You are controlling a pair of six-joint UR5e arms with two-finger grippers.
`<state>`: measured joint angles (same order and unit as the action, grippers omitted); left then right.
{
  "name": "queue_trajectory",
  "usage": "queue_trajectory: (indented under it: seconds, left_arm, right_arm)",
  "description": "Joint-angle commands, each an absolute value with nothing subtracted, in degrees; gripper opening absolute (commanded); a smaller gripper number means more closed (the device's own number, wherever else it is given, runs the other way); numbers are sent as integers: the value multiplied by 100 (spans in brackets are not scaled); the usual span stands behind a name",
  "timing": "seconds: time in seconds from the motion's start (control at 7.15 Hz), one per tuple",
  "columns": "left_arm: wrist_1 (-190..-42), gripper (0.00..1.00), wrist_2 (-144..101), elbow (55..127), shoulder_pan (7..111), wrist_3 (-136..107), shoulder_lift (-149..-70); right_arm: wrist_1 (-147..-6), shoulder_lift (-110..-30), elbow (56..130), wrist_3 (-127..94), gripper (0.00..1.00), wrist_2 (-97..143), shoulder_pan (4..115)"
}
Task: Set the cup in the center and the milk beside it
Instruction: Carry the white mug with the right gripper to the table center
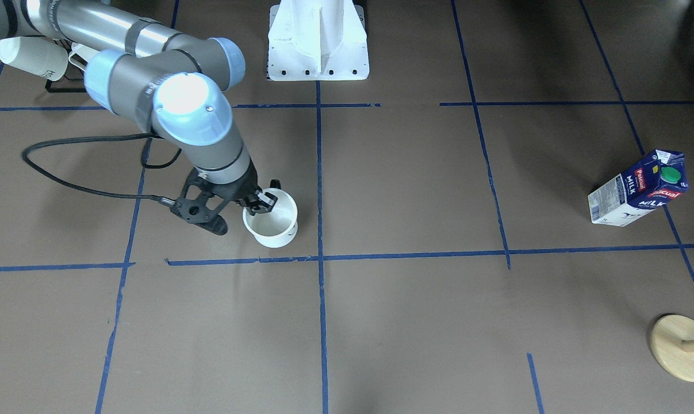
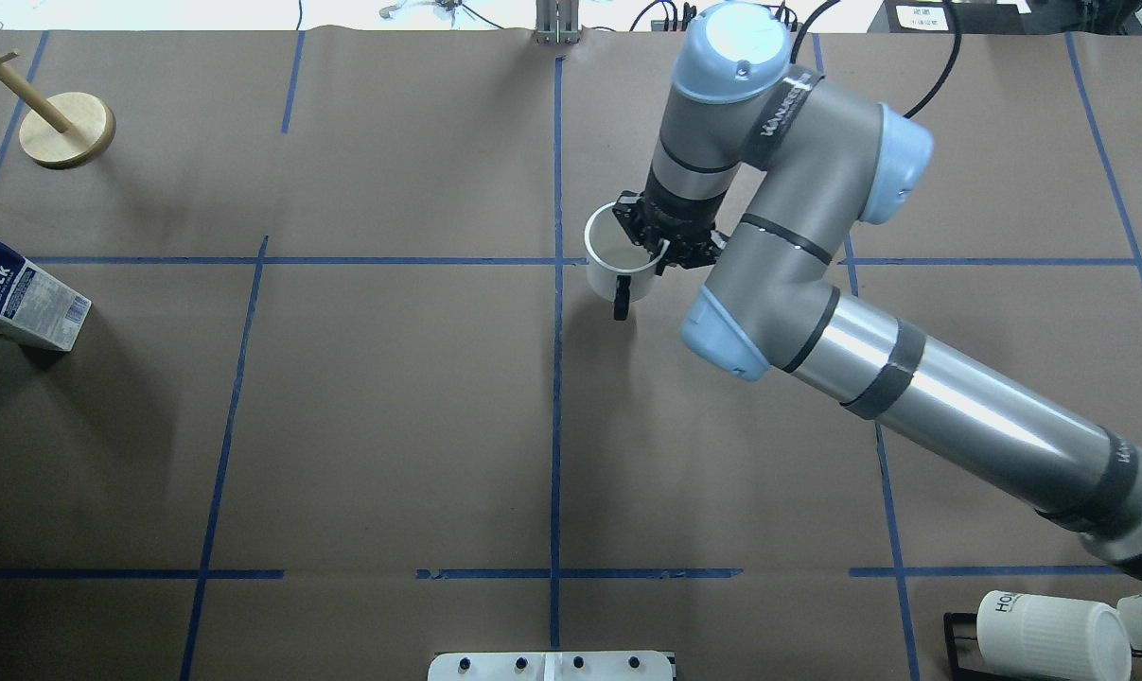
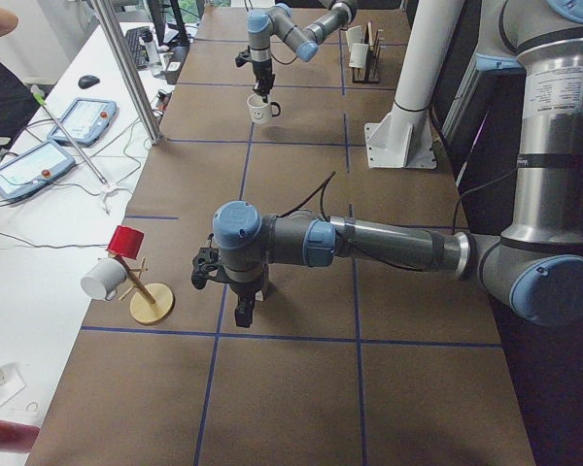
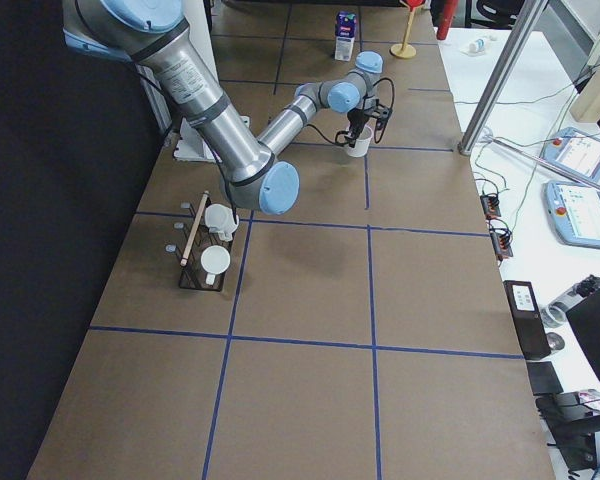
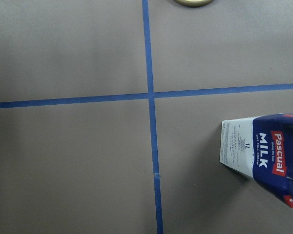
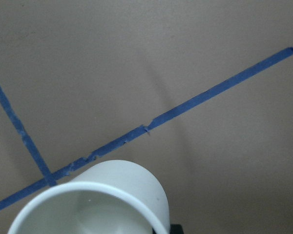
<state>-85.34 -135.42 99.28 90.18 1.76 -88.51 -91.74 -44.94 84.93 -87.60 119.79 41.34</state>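
Observation:
The white cup [image 2: 618, 263] with a dark handle is in my right gripper [image 2: 648, 248], which is shut on its rim, one finger inside. It is just to the right of the center tape crossing [image 2: 557, 260] in the overhead view. It also shows in the front view [image 1: 271, 219]; I cannot tell if it touches the surface. The milk [image 2: 20, 295] stands upright at the far left edge, far from the center. My left gripper [image 3: 242, 313] shows only in the left side view, hanging above the table; I cannot tell if it is open. Its wrist view shows the milk [image 5: 266, 156] at lower right.
A wooden mug tree [image 2: 65, 129] stands at the far left corner beyond the milk. A black rack with ribbed white mugs [image 2: 1044, 632] sits at the near right corner. The white arm base [image 1: 318, 43] stands at the robot's side of the table.

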Motion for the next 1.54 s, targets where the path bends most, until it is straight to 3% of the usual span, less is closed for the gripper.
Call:
queue_trajectory:
  seconds: [0.0, 0.28, 0.42, 0.7, 1.12, 1.4]
  left_arm:
    - [-8534, 100, -13544, 9932, 9018, 176, -8851]
    - [-8534, 100, -13544, 9923, 9018, 176, -8851]
    - [-8543, 100, -13535, 9932, 9026, 176, -8851]
    - [-8534, 100, -13535, 9923, 9018, 176, -8851]
    - [-8543, 100, -13535, 9966, 9018, 176, -8859]
    - [-8534, 100, -13544, 10570, 9044, 176, -8851]
  right_arm:
    - [-8816, -4333, 8183, -9088, 0, 11822, 3886]
    - [-8789, -4324, 8183, -9105, 2, 11707, 3753]
    - [-8780, -4324, 8183, -9097, 17, 11707, 3744]
    - [-8771, -4359, 8191, -9070, 99, 11655, 3666]
    - [-8763, -4377, 8261, -9009, 100, 11654, 3709]
    - [-8824, -4525, 8768, -9000, 100, 11715, 4015]
